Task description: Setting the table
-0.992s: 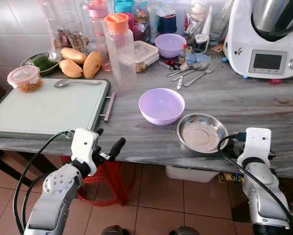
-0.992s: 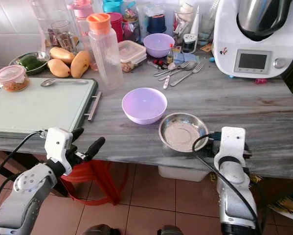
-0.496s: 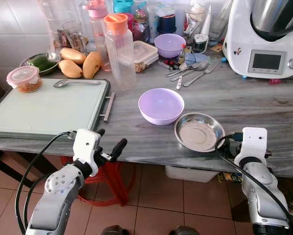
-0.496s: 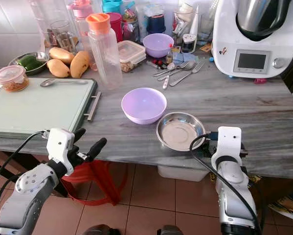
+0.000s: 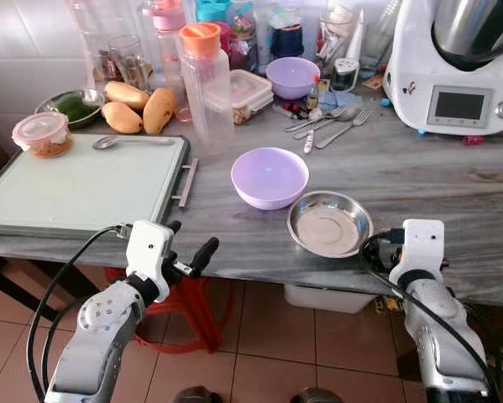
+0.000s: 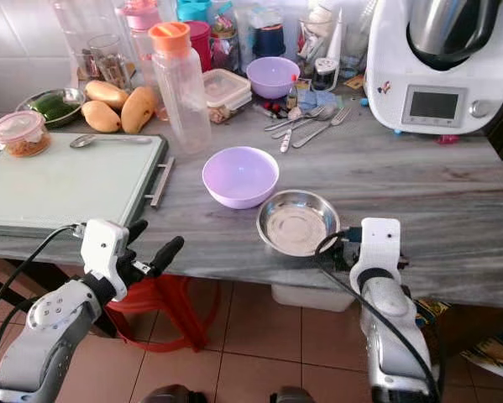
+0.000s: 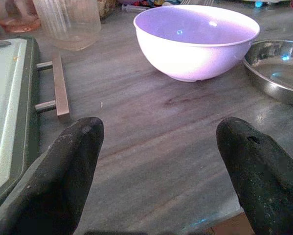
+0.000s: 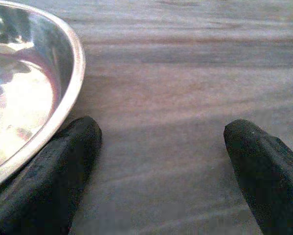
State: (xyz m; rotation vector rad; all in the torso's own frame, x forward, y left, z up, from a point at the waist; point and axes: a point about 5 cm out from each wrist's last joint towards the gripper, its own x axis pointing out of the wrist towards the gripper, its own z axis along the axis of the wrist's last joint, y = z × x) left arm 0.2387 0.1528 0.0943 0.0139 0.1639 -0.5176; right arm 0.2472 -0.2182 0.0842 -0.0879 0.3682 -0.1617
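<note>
At the far left of the frame you have a pale green tray point(image 5: 75, 189) on the grey marble counter point(image 5: 436, 180), with a spoon point(image 5: 121, 142) lying on its upper edge and a lidded container point(image 5: 41, 134) at its upper-left corner. Lower left, your left gripper point(image 5: 188, 252) hangs just off the counter's front edge, fingers spread wide, holding nothing. Upper centre, a clear bottle with an orange cap point(image 5: 204, 84) stands beside the tray's handle. At centre sits the lilac bowl point(image 5: 269, 177), upright; just to its lower right, close beside it, lies the steel dish point(image 5: 329, 223). Whether the two touch, you cannot tell. Lower right, your right gripper point(image 8: 161, 161) sits low at the counter edge, fingers apart; one fingertip point(image 8: 63, 156) rests right by the dish rim, nothing clasped. Upper right stands a white kitchen machine point(image 5: 457, 67), loose cutlery point(image 5: 331, 122) to its left
</note>
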